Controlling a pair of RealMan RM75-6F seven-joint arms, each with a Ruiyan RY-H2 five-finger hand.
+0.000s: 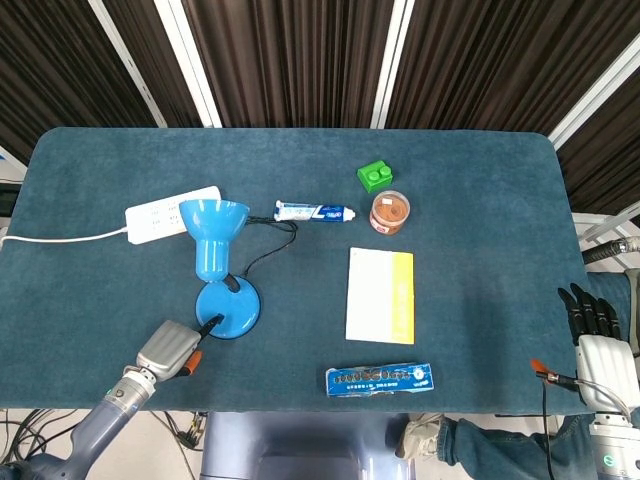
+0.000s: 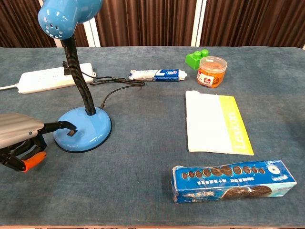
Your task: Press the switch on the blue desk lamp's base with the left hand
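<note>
The blue desk lamp stands left of centre, with its round base [image 1: 235, 305] [image 2: 90, 131] on the cloth and its shade [image 1: 212, 225] turned upward. A small black switch [image 2: 71, 133] sits on the front of the base. My left hand [image 1: 170, 350] [image 2: 19, 136] lies at the table's near left edge. One dark finger [image 2: 59, 126] is stretched out, its tip on the switch, and the other fingers are curled in. It holds nothing. My right hand [image 1: 598, 340] rests off the table's right edge with straight fingers, empty.
A white power strip [image 1: 170, 212] lies behind the lamp, and the lamp's black cord [image 2: 114, 86] runs to it. Further right are a toothpaste tube [image 1: 315, 212], a green block [image 1: 374, 176], an orange jar [image 1: 390, 212], a white-yellow booklet [image 1: 381, 295] and a blue cookie box [image 1: 380, 378].
</note>
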